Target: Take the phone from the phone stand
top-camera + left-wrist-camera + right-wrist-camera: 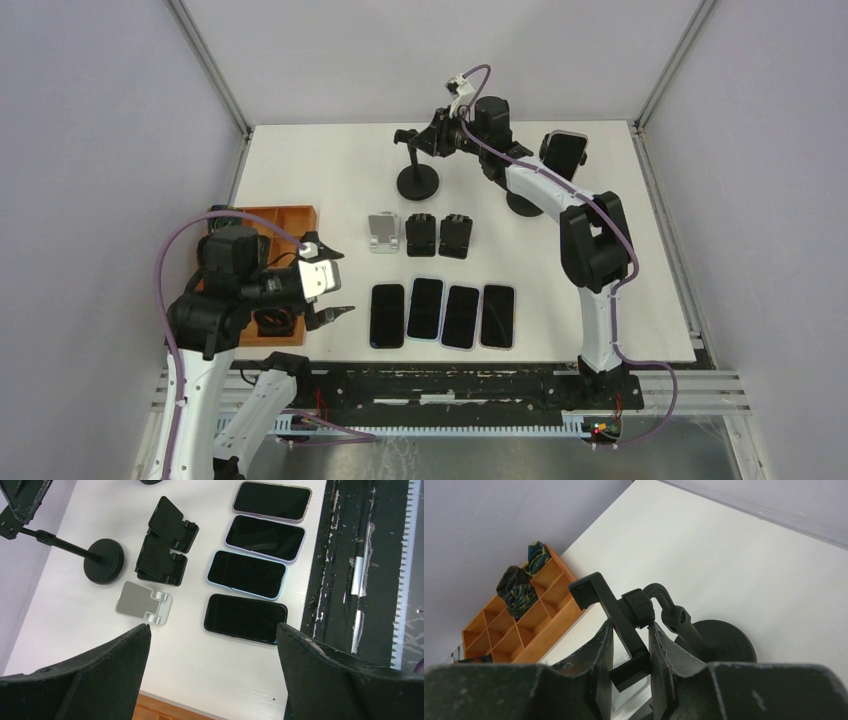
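R gripper (630,630) clenched on clamp (596,592) of black stand (419,181), 12 o'clock on table (330,170). Phone (566,153) sits on 2nd stand (517,208), approx 1 o'clock. L gripper (333,296) released, hovering approx 8 o'clock by orange tray (290,216).

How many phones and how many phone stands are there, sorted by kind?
Phones lying flat: 4
Standing phone: 1
Tall stands: 2
Small black stands: 2
Small silver stand: 1
Total: 10
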Controlling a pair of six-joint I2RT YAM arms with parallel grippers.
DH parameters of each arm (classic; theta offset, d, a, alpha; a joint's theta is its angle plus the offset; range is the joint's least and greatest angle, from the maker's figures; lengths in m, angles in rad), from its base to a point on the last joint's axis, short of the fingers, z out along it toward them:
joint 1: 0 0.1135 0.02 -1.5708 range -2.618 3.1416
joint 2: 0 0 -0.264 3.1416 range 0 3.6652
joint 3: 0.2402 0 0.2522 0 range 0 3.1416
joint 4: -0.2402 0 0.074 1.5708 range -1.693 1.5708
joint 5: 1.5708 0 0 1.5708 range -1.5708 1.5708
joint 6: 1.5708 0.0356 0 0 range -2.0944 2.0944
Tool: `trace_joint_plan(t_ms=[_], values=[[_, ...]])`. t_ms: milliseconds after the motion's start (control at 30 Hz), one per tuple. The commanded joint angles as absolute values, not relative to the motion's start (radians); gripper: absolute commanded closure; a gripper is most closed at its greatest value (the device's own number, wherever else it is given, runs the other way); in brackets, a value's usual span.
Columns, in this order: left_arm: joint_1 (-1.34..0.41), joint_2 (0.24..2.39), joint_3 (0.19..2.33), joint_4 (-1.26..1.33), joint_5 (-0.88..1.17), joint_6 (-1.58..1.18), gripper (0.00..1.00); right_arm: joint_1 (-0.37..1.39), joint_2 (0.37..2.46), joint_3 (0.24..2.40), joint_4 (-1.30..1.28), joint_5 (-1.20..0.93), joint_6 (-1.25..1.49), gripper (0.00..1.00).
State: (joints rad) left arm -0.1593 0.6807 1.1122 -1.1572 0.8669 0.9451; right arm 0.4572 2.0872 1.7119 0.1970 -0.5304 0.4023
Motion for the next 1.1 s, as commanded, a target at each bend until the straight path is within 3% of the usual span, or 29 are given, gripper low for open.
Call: trace_joint_plan(t_ms=[0, 200, 233, 567, 733, 1067], values=[[-0.16, 0.679, 1.103, -1.166, 0.891, 0.94, 0.0, 0.447, 2.139, 1.801, 0.437, -0.551, 0.482, 1.0], [-0.16, 0.683, 1.094, -1.166, 0.899, 0.946, 0.0, 0.447, 2.214, 1.808, 0.47, -0.559, 0.496, 1.0], [-0.16, 0.684, 1.095, -1.164, 0.9, 0.946, 0.0, 0.447, 2.22, 1.809, 0.462, -0.558, 0.488, 0.95], [-0.16, 0.692, 1.096, -1.166, 0.912, 0.948, 0.0, 0.437, 2.062, 1.844, 0.26, -0.498, 0.305, 0.04], [-0.16, 0.699, 1.108, -1.166, 0.93, 0.948, 0.0, 0.408, 1.86, 1.782, 0.162, -0.467, 0.255, 0.02], [-0.16, 0.71, 1.133, -1.139, 0.92, 0.921, 0.0, 0.175, 1.319, 1.269, 0.026, -0.184, 0.227, 0.02]])
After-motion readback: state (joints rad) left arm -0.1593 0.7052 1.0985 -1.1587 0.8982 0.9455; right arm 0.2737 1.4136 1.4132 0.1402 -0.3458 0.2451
